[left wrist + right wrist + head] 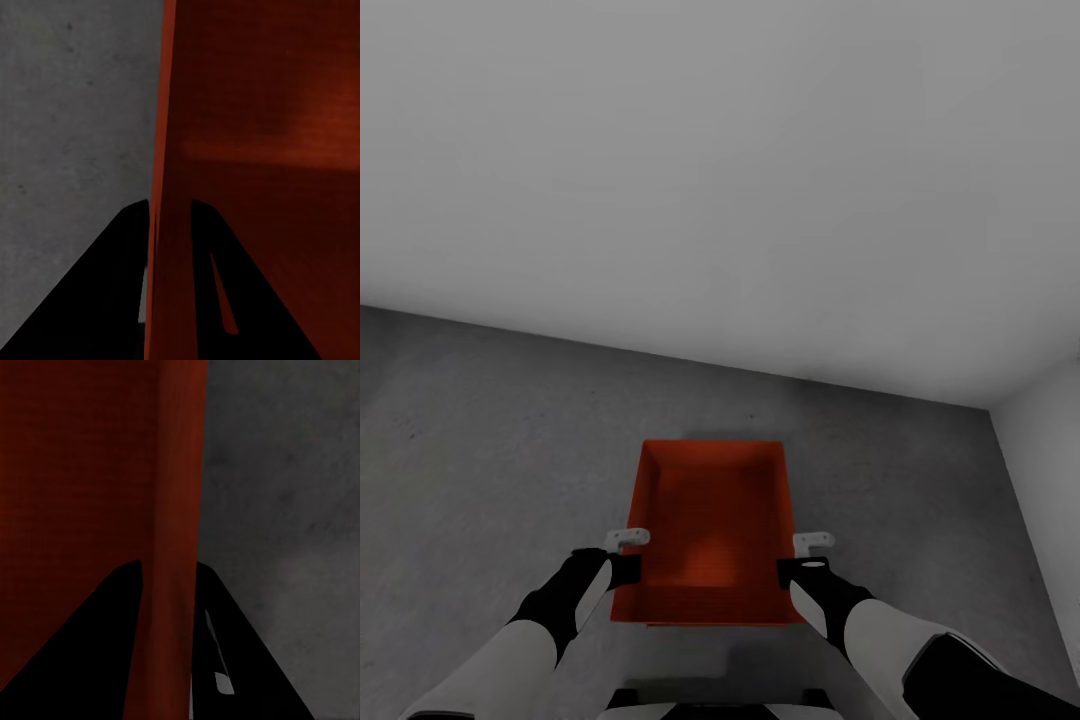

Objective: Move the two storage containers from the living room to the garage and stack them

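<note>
**Both claws clamp 1 orange-red bin in the garage**

The left gripper (169,206) pinches the left wall of an orange-red storage container (712,530). In the left wrist view, 1 black finger (112,285) lies outside the wall and the other sits inside it, with the thin wall edge running between them. The right gripper (166,566) pinches the opposite wall the same way, 1 finger (232,652) outside and 1 inside. In the head view, the left gripper (625,545) and the right gripper (812,548) meet the bin's 2 long sides near the end closest to the robot, with black-and-white forearms reaching in from the lower corners.

The bin is rectangular and open-topped, opening upward. Its long axis runs straight away from the robot toward the wall (720,180), and its short ends lie across the view. Nothing is visible inside it; the inner floor is bare.

The bin is in front of the robot, over the dark grey mottled concrete floor (490,450). Whether it rests on that floor or is held just above it cannot be told. The plain grey-white wall rises beyond it, and a second wall (1050,470) meets it in a corner at the right.

The wrist views give the grip on each wall and the concrete's rough texture up close; the head view gives the bin's whole outline and the room's corner.
</note>
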Controlling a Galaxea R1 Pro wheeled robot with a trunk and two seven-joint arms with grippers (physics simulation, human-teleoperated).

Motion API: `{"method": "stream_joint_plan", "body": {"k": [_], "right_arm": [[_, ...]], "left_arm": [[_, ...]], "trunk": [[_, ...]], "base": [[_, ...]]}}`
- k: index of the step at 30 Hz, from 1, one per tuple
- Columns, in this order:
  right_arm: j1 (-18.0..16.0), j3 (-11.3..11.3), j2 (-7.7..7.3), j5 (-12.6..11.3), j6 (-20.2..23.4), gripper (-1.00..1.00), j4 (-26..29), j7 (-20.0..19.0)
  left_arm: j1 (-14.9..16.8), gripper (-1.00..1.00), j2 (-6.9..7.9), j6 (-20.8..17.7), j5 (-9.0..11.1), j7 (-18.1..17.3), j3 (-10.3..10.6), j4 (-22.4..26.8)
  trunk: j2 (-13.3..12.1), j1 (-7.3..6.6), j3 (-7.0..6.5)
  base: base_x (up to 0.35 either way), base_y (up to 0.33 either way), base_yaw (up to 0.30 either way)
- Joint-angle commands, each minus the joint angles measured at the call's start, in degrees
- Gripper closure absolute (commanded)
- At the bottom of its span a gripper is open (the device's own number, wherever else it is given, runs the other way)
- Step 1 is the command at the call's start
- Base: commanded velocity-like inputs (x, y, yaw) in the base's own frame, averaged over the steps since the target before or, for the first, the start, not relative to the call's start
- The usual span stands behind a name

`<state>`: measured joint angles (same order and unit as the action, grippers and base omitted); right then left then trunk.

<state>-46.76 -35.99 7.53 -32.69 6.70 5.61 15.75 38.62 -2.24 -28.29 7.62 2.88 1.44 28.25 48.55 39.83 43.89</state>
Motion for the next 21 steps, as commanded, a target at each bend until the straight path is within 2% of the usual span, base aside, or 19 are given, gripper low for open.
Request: {"method": "stream_joint_plan", "body": {"k": [1, 21], "right_arm": [[-0.03, -0.92, 0.02, -0.54, 2.61, 1.00, -0.16, 0.51], [-0.03, -0.92, 0.02, -0.54, 2.61, 1.00, -0.16, 0.51]], "left_arm": [[0.02, 1.00, -0.81, -0.37, -1.43, 0.62, 0.23, 0.23], [-0.01, 1.00, -0.92, -0.42, -1.47, 0.57, 0.23, 0.23]], "trunk": [[0.04, 0.00, 0.03], [0.04, 0.00, 0.03]], "base": [[-0.021, 0.000, 0.000], [-0.002, 0.000, 0.000]]}}
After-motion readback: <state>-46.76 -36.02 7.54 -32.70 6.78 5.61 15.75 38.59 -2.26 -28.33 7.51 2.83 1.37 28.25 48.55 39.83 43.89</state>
